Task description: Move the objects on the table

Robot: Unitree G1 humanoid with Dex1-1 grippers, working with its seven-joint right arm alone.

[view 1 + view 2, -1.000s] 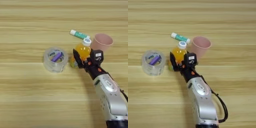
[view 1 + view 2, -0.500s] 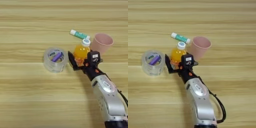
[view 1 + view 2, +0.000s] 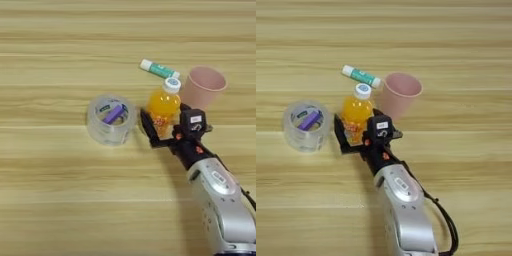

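Note:
The small orange juice bottle [image 3: 163, 102] with its white cap stands upright at the table's [image 3: 55, 195] middle right. My right gripper [image 3: 163, 116] straddles its lower half, open. One black finger [image 3: 148, 129] lies close to the bottle's left side, and the other sits at its right, mostly hidden behind the gripper's black box. I cannot tell whether the fingers touch the bottle. The clear roll of tape with the purple stick [image 3: 114, 114] inside sits just left of the left finger, apart from it. The silver forearm [image 3: 220, 200] comes in from the bottom right.
A pink cup [image 3: 204, 86] stands upright right behind the bottle, almost touching it. A green and white tube [image 3: 160, 69] lies flat just beyond the bottle and cup.
The gripper has drawn back a little from the bottle and its left finger has spread outward toward the tape. The bottle, tape, cup and tube have stayed in place.

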